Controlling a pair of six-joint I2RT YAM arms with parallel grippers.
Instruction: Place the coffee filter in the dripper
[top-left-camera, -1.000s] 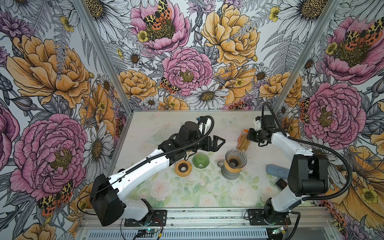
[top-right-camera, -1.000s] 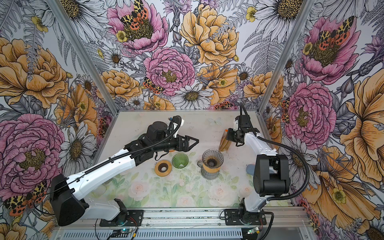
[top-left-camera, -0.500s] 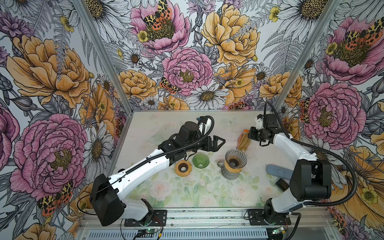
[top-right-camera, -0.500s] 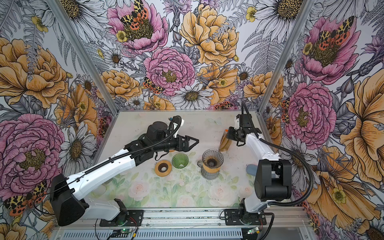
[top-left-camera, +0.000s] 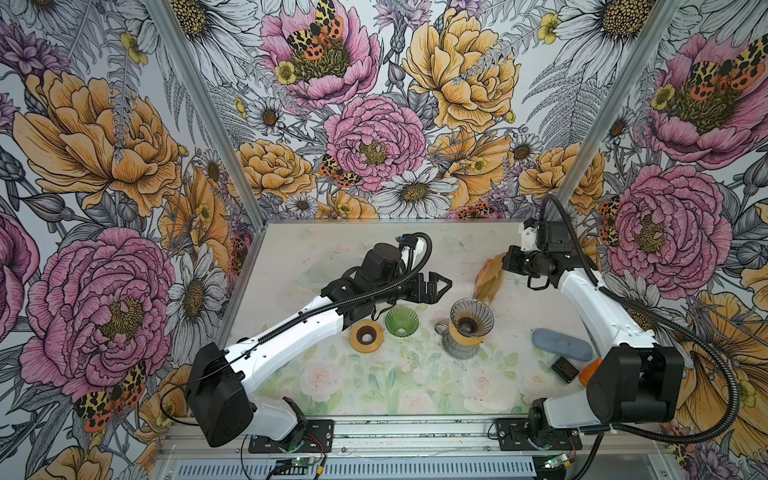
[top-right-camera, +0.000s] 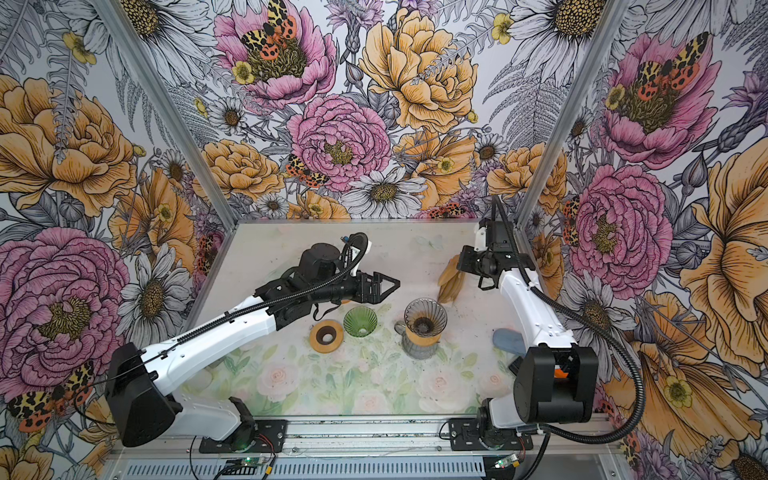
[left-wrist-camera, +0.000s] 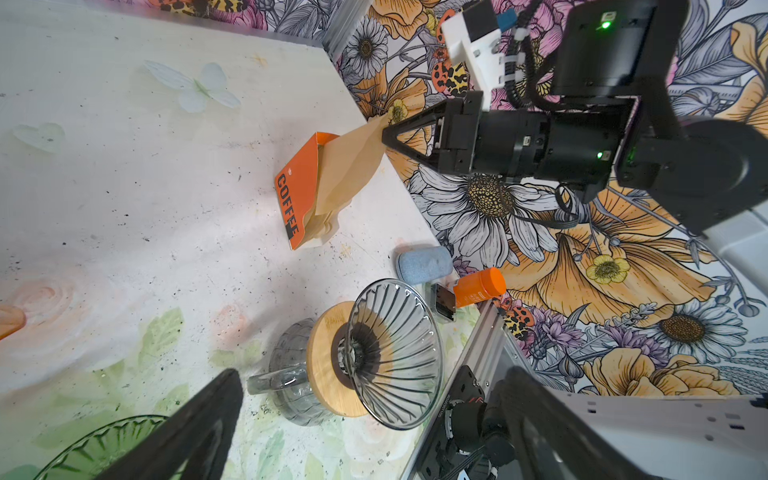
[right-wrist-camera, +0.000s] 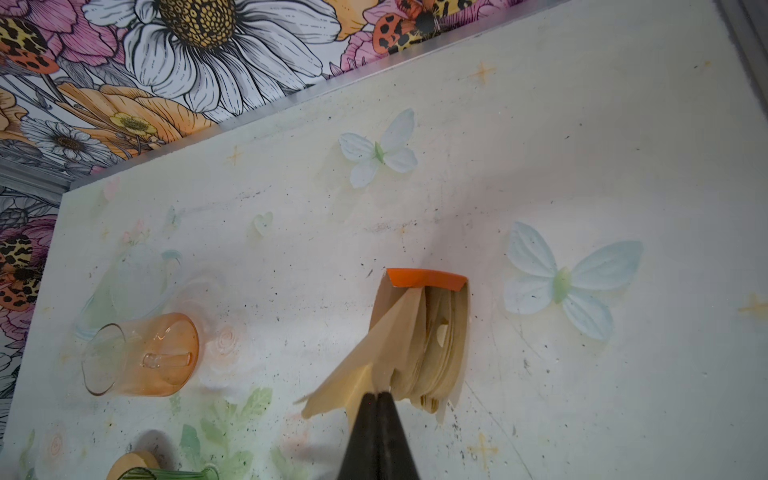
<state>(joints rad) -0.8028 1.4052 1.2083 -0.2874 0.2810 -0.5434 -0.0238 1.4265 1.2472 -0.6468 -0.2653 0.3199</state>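
While the right end effector (right-wrist-camera: 377, 395) clenches the upper edge of one coffee filter (right-wrist-camera: 365, 357), the thin brown paper stands partly out of its orange box (left-wrist-camera: 297, 183) near the right edge of the counter (top-left-camera: 291, 249). It looks light, limp and easily creased, so it is best pinched at the rim. The left end effector (top-left-camera: 439, 286) gapes empty near the glass dripper (top-left-camera: 472, 318) at mid-counter.

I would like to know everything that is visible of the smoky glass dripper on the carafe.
The glass dripper is a clear, smoky cone with spiral ribs, dark at the centre. It stands upright in a round wooden collar on top of a glass carafe with a handle. It holds no filter, and nothing grips it.
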